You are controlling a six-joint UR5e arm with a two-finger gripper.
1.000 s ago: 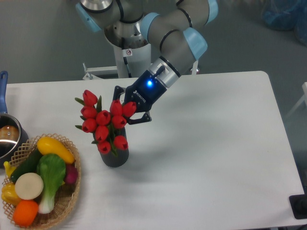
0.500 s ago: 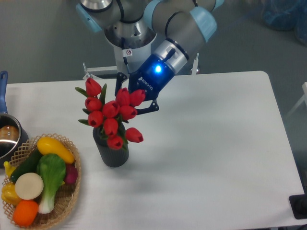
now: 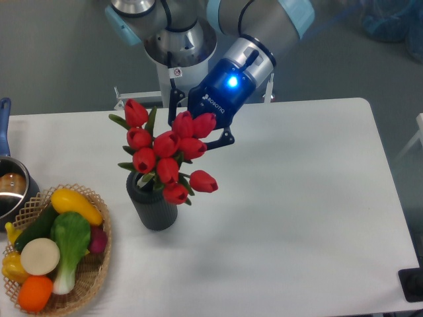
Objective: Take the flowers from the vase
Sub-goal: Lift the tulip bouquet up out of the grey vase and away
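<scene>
Since the gripper [image 3: 196,129] has climbed over the last sec, I see the flowers [image 3: 166,158] riding higher, jaws clamped on the bunch. Stems look nearly out of the vase [image 3: 152,210], so pick's approx. done imo.

Glossy red flowers [image 3: 168,158], matt ribbed vase [image 3: 153,210], woven wicker basket [image 3: 99,267] — smooth white table [image 3: 297,218]

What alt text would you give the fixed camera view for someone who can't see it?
A robot gripper holds a bunch of red tulips lifted partly above a dark grey ribbed vase on a white table. At the left edge sit a wicker basket of vegetables and a steel pot.
</scene>
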